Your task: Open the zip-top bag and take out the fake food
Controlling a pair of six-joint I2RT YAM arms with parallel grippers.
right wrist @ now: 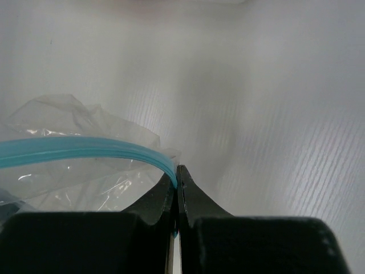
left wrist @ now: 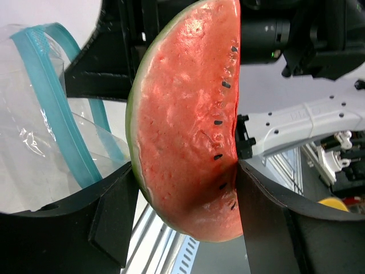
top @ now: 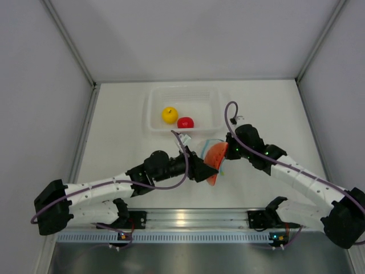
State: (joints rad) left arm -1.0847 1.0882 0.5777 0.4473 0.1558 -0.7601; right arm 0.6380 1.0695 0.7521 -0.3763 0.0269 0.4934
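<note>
- We see the left pincer (left wrist: pixel 185 194) spread wide, clamping the watermelon slice (left wrist: pixel 182 114).
- The right pincer (right wrist: pixel 177 191), at the slice's 2 o'clock, pinches the zip-top bag (right wrist: pixel 74 120) by its teal strip (right wrist: pixel 85 149).
- At 11 o'clock, a tray (top: pixel 153 114) on the worktop (top: pixel 114 148) holds the yellow fruit (top: pixel 169 115) and red fruit (top: pixel 185 122).

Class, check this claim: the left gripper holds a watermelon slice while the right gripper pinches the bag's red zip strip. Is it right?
No: the zip strip is light blue, not red, as the right wrist view shows. The rest stands.
</note>
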